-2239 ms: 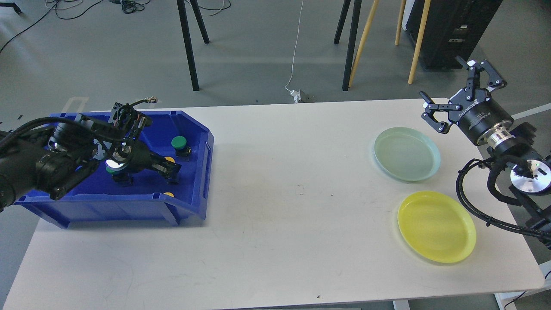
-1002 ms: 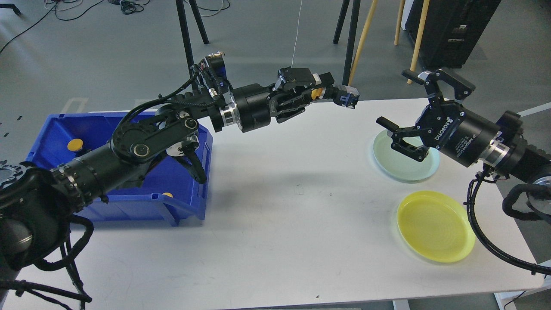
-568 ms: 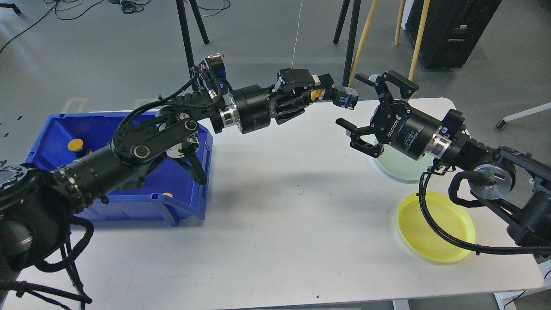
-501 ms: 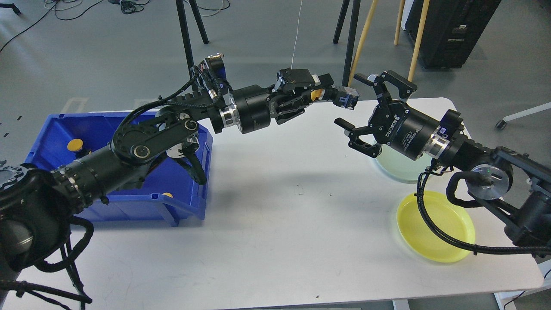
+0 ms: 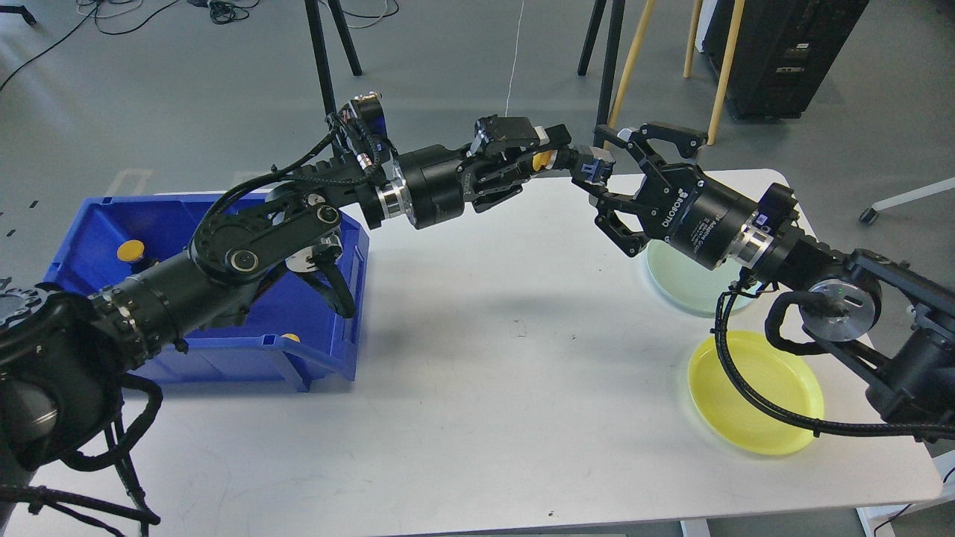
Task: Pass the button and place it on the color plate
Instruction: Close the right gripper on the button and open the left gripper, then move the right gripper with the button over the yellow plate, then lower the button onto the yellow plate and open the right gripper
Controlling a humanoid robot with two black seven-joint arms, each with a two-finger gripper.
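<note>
Near edge: round yellow plastic plate (image 5: pixel 756 393) on white table (image 5: pixel 477 403), empty. Mid-air above, left claw (image 5: pixel 548 158) clenched on yellow-capped push button w/ black-blue body (image 5: pixel 582 164), long axis pointing right; right claw (image 5: pixel 619 175) spread wide around the body's far end, not yet closed, so handover is right there.

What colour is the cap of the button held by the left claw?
Yellow; the small round button cap shows in the head view, inside the left claw.

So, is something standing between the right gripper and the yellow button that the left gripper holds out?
Nothing visible does. The left gripper holds the yellow button above the table, its dark base pointing at the right gripper, whose open fingers already flank that base end.
</note>
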